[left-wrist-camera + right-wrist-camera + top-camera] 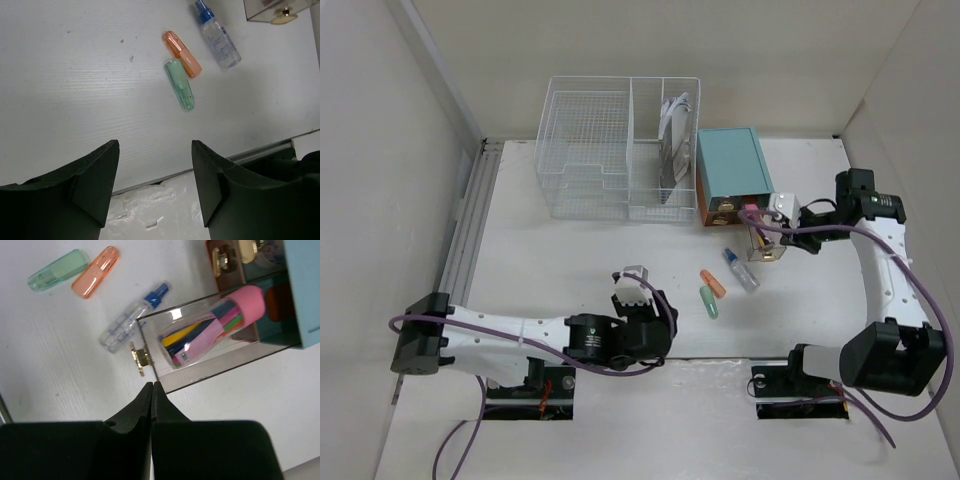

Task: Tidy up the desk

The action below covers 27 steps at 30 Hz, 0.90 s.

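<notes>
The white desk [560, 270] has a grey rail along its left edge. An orange highlighter [712, 283], a green highlighter [708, 301] and a small clear spray bottle with a blue cap [741, 270] lie loose at centre right. My left gripper [632, 285] is open and empty near the front edge, left of them; its wrist view shows the green one [180, 84], the orange one [182, 54] and the bottle [217, 35] ahead. My right gripper [151, 386] is shut, its tips at the front corner of a pulled-out clear drawer [225, 367] beside its gold knob [140, 357].
A teal drawer box [730, 175] stands at the back right; its clear drawer [765, 245] holds a pink-capped pack of coloured pens [215, 325]. A white wire-mesh organizer basket [590, 150] stands at the back centre with papers in its right slot. Walls enclose three sides.
</notes>
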Available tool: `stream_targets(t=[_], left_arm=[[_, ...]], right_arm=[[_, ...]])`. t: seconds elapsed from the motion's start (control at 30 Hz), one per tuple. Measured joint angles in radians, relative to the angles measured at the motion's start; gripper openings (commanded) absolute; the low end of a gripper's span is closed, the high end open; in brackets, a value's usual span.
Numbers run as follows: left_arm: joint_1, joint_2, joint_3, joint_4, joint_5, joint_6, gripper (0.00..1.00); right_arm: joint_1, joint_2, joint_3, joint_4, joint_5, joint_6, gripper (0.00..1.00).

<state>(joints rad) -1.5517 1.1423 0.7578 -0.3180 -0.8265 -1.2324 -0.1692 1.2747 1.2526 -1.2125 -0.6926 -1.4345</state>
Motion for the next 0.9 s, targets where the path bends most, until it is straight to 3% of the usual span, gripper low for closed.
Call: stream_targets(t=[0.13,0.27,0.4,0.57,0.9], left_arm=[[0.025,0.062,0.011,0.095,0.033,0.070,0.50],[0.095,0.106,0.012,0.235,0.097,0.159,0.50],[0.184,0.161,0.017,0.380,0.181,0.240,0.55],[0.252,0.311,0.092,0.451,0.279,0.301,0.71],[0.256,0.520,0.192,0.445,0.385,0.334,0.77]], right_arm=[[0.000,0.010,-0.014,-0.070,0.031,-0.077,0.00],[0.000,0.078,-0.045,-0.101,0.066,-0.122,0.00],[0.000,0.177,-0.041,-0.110,0.072,-0.134,0.00],[0.000,0.281,0.004,-0.093,0.068,-0.076,0.00],[0.014,0.388,0.119,0.088,0.037,0.130,0.00]])
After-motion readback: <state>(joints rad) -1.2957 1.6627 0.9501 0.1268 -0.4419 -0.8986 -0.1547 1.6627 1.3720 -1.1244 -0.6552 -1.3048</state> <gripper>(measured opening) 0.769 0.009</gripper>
